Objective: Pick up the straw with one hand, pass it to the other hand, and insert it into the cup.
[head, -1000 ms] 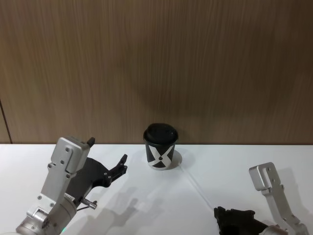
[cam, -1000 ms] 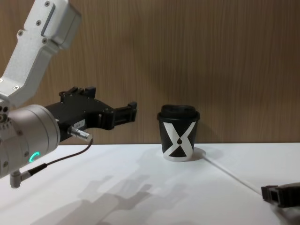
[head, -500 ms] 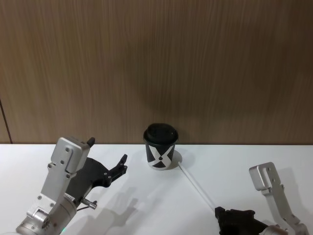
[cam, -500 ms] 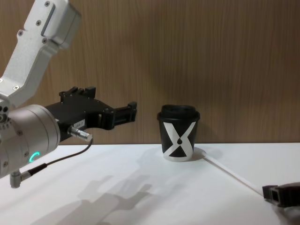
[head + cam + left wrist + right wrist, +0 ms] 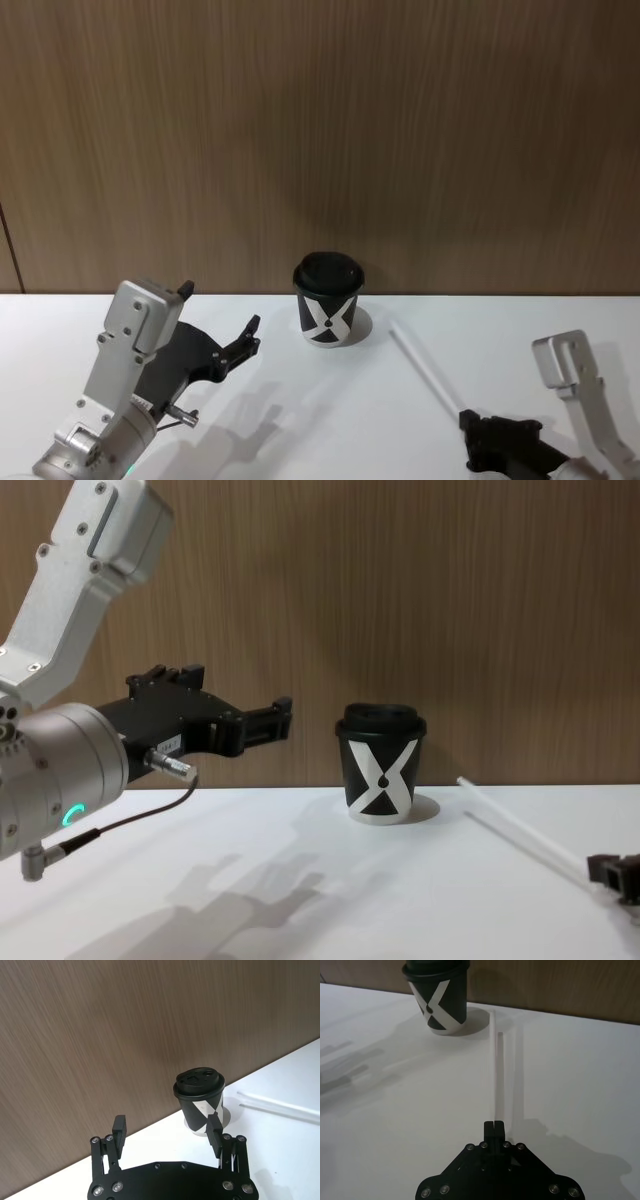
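The black cup (image 5: 328, 310) with a white X stands upright at the back middle of the white table (image 5: 300, 420). The thin white straw (image 5: 425, 368) slants from near the cup's right side toward the front right. My right gripper (image 5: 470, 425) is shut on its near end. In the chest view the straw (image 5: 520, 825) rises off the table, its far end free in the air right of the cup (image 5: 380, 775). The right wrist view shows the fingers closed on the straw (image 5: 496, 1075). My left gripper (image 5: 250, 335) hangs open above the table left of the cup, holding nothing.
A wood-panelled wall (image 5: 320, 140) stands right behind the cup. The left arm's silver wrist with a green ring (image 5: 60, 780) and a dark cable (image 5: 130, 820) fills the chest view's left side. Shadows of the arm lie on the table.
My right gripper has moved right and back with the straw. The straw's far end has lifted off the table and drawn away from the cup's base. The left arm has not moved.
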